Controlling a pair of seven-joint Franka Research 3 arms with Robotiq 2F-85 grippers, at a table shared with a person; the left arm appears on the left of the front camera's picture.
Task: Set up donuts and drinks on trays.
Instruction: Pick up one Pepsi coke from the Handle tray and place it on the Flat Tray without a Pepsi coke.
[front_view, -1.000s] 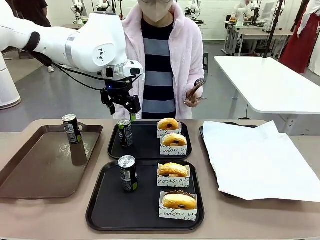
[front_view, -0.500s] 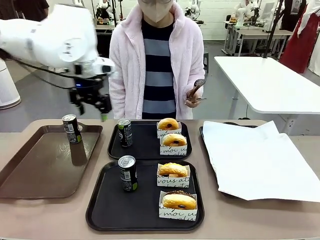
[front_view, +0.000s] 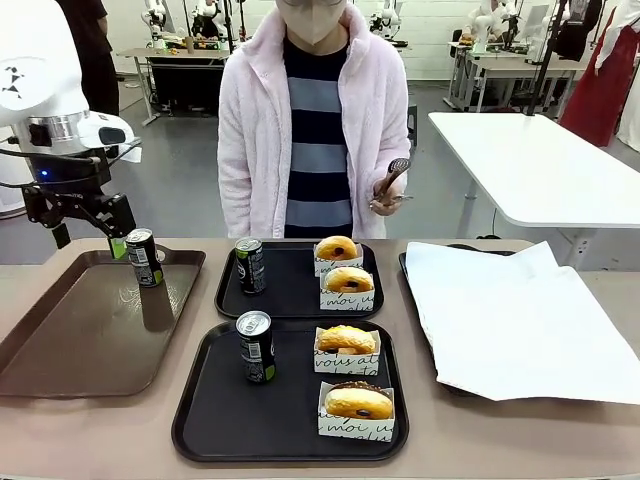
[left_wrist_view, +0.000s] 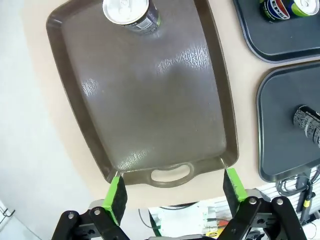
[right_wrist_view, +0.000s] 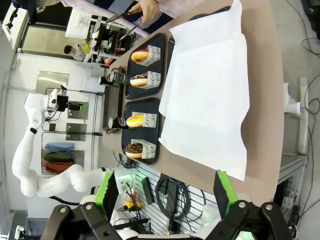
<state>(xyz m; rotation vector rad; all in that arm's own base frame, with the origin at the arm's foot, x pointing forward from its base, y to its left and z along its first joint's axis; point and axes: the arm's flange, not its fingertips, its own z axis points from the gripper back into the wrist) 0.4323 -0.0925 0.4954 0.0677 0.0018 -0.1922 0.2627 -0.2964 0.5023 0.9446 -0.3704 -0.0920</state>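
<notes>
tan table (front_view: 600, 440), front: person's tongs (front_view: 392, 178), left wrist: brown tray's handle (left_wrist_view: 171, 175)

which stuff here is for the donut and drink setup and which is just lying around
For the job:
- two black trays
- four sleeved donuts
- three cans

Lying about:
- brown tray, holding the third can
- paper-lined tray
- person's tongs

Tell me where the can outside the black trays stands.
In the front view, the can stands upright near the middle of the brown tray's far edge, on the table's left side.
</notes>
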